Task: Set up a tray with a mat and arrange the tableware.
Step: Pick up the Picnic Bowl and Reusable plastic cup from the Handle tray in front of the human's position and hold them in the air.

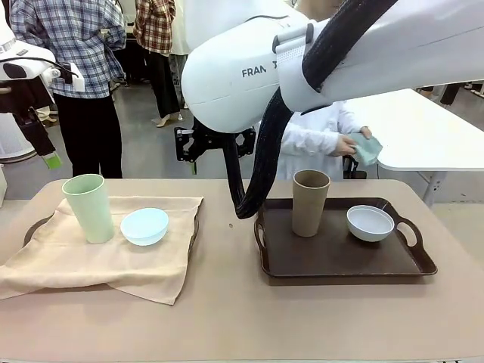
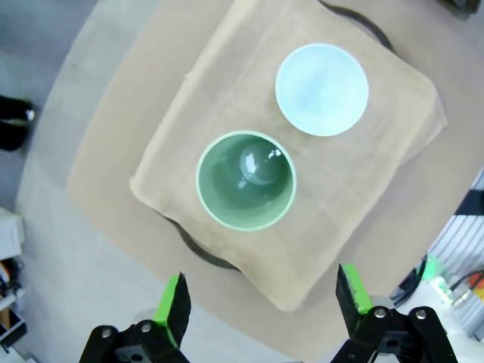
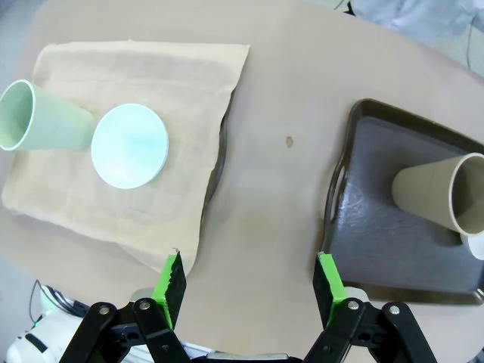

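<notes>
A beige mat [image 1: 151,261] covers the left tray [image 1: 34,227]; the pale green cup [image 1: 88,208] and the light blue bowl [image 1: 144,226] stand on it. The dark brown right tray [image 1: 340,261] holds the brown cup [image 1: 310,202] and the white bowl [image 1: 370,223], with no mat. My left gripper [image 2: 262,299] hangs open high above the green cup [image 2: 246,180] and the blue bowl [image 2: 321,88]. My right gripper [image 3: 249,283] is open and empty, high over the bare table between the mat [image 3: 151,83] and the brown tray [image 3: 393,242].
My right arm [image 1: 302,53] fills the top of the front view. Behind the table a person in white holds a teal cloth [image 1: 367,147]. A white table [image 1: 423,132] stands at the far right. Other people stand at the back left.
</notes>
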